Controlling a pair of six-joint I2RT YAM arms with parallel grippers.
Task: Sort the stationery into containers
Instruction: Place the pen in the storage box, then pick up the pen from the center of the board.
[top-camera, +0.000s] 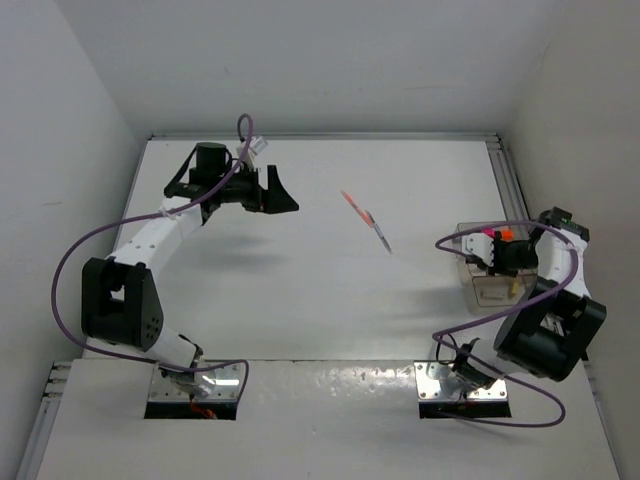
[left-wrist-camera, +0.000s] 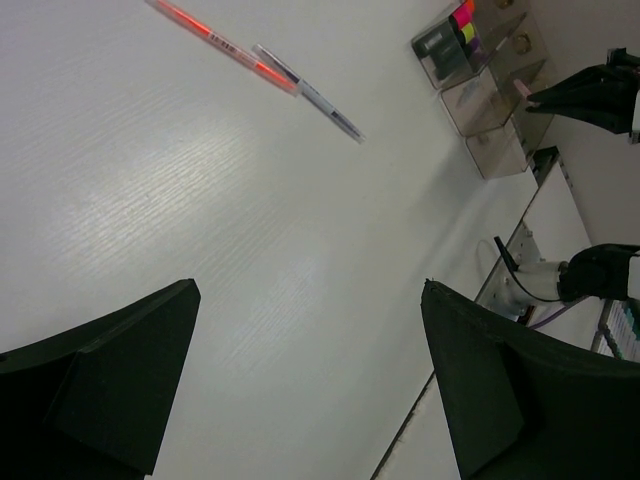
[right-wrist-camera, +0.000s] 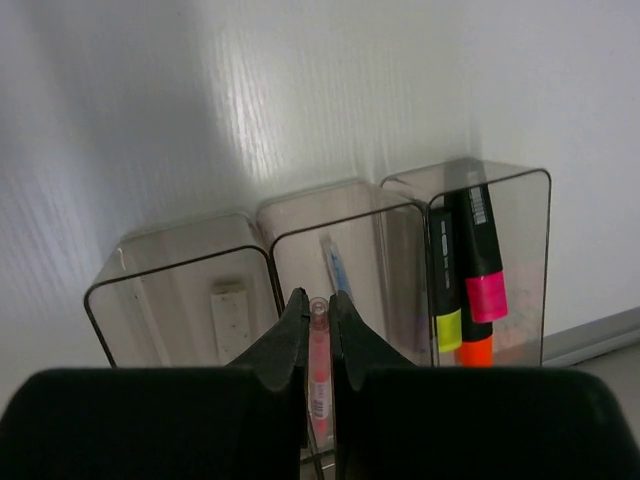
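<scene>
Three clear containers (right-wrist-camera: 180, 285) stand in a row at the table's right (top-camera: 478, 262). The front one holds a pale eraser (right-wrist-camera: 228, 318), the middle one a blue pen (right-wrist-camera: 335, 265), and the back one highlighters (right-wrist-camera: 482, 270) with pink, yellow and orange ends. Just above the middle container's near wall, my right gripper (right-wrist-camera: 318, 300) is shut on a pink pen (right-wrist-camera: 319, 375) held upright. A red pen (top-camera: 355, 206) and a grey pen (top-camera: 383, 237) lie end to end mid-table. My left gripper (top-camera: 285, 190) hovers open, holding nothing, left of those pens (left-wrist-camera: 220, 45).
White walls enclose the table on three sides. A metal rail (top-camera: 505, 180) runs along the right edge behind the containers. Purple cables loop off both arms, the right one (top-camera: 470, 320) passing in front of the containers.
</scene>
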